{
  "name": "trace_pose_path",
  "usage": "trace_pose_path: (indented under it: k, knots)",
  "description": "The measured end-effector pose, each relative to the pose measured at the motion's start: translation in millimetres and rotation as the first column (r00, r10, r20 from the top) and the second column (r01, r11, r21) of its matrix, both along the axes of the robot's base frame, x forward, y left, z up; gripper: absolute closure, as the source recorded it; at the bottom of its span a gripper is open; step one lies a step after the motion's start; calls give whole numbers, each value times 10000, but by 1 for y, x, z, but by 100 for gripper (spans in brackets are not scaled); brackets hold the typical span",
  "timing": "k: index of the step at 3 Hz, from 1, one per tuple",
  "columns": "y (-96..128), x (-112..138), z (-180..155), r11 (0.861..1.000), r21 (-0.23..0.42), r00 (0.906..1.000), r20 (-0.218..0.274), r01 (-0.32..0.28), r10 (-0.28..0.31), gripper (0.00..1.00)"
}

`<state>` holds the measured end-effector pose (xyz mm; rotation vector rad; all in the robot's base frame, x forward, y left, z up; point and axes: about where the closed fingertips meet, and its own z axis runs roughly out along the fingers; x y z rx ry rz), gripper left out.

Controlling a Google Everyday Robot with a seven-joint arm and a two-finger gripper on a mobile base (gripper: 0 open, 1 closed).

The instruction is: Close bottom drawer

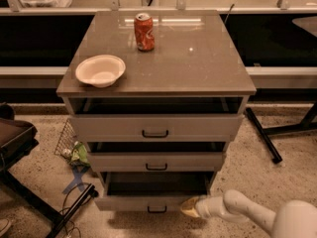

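The gripper [190, 207] (open or closed cannot be told) sits low at near right, against the front of the bottom drawer [129, 202], which stands partly pulled out, probably rigid and easy-sliding, best pushed flat on that front, right of its handle [157, 209].

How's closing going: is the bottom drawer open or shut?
Open: the bottom drawer juts out, dark inside showing. The gripper sits at its front right corner.
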<state>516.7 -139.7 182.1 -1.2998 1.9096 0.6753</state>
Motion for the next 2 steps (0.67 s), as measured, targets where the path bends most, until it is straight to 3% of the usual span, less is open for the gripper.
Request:
trace_pose_path:
  k: [1, 2]
  knots:
    - [3, 7, -2, 10000, -8, 10000, 7, -1, 1, 100]
    - [17, 82, -7, 9998, 163, 9998, 168, 73, -76, 100]
